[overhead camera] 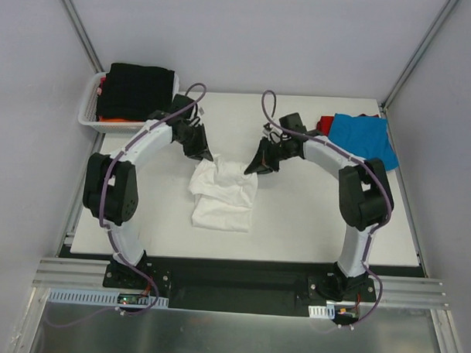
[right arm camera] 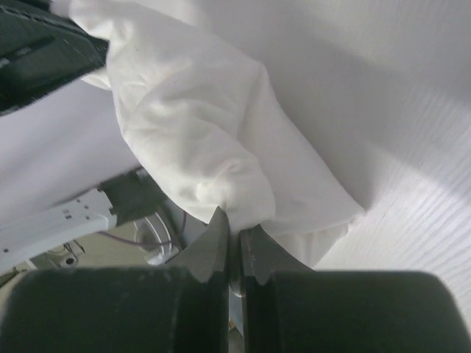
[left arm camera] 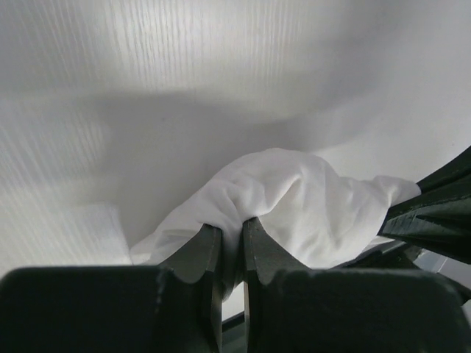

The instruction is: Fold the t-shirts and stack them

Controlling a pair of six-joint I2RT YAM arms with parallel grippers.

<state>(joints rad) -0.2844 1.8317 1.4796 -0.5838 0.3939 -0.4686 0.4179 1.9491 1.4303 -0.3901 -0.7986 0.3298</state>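
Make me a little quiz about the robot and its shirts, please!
1. True or false: the left gripper and the right gripper are both shut on the white t-shirt.
2. Fill in: the top shirt in the basket is ____.
3. Where does the blue t-shirt lie? A: in the basket. B: on the table, far right corner. C: under the white t-shirt.
Key: 1 true; 2 black; 3 B.

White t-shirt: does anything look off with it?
Yes: the white t-shirt is bunched and crumpled mid-table, not flat, its far side pinched by the left gripper and right gripper. Nothing looks spilled or damaged.
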